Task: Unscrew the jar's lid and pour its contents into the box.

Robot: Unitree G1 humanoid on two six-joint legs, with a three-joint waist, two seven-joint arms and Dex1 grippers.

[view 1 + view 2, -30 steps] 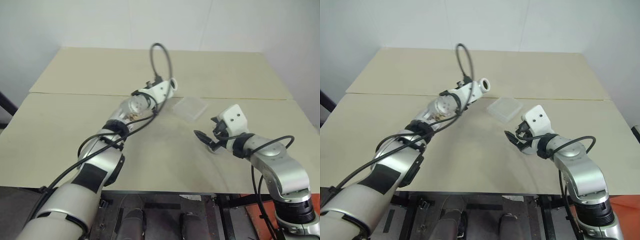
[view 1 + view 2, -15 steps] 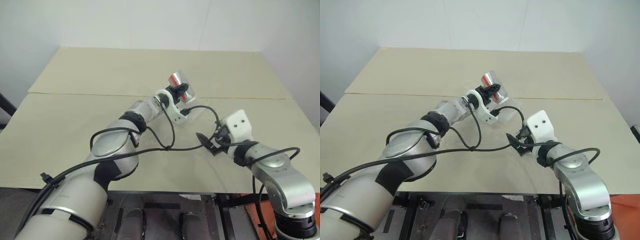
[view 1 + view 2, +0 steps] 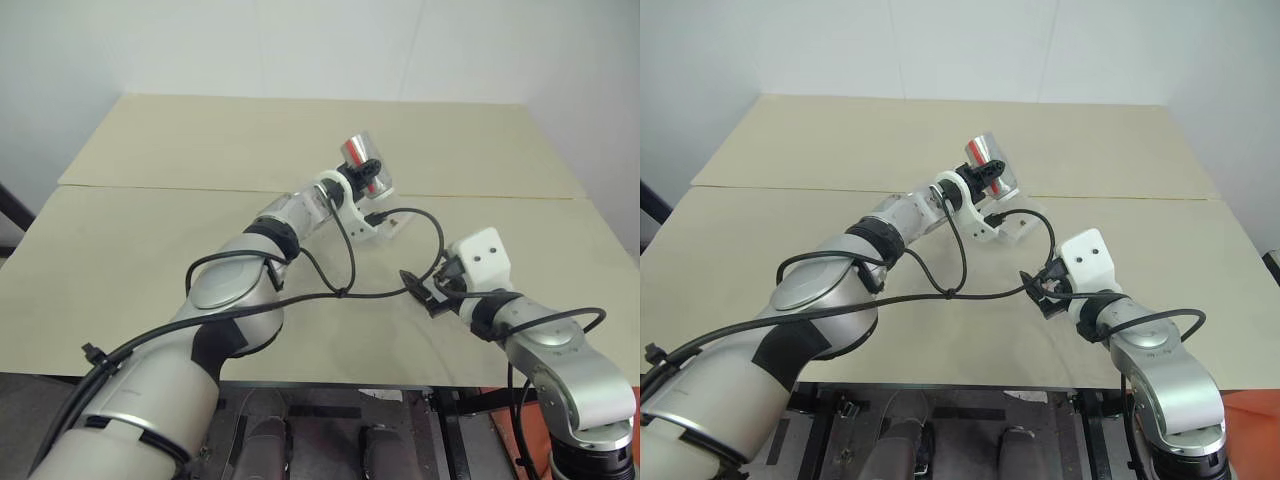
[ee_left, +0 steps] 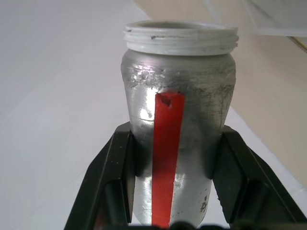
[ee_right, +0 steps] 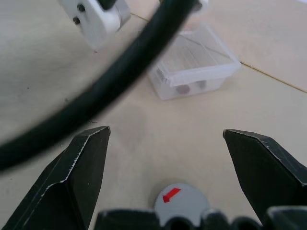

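The left gripper [image 4: 168, 211] pinches the open jar [image 4: 178, 120] up in the air near the box [image 5: 194, 64]. The right gripper [image 5: 165, 158] is spread wide, and the lid [image 5: 181, 203] lies on the table [image 3: 200, 150] between its fingers.

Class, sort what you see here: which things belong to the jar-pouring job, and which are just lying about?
Belong to the job:
- jar, lid off, held in the left gripper
- lid, lying on the table below the open right gripper
- box, with a couple of dark bits inside

Just there:
- black cable
- table
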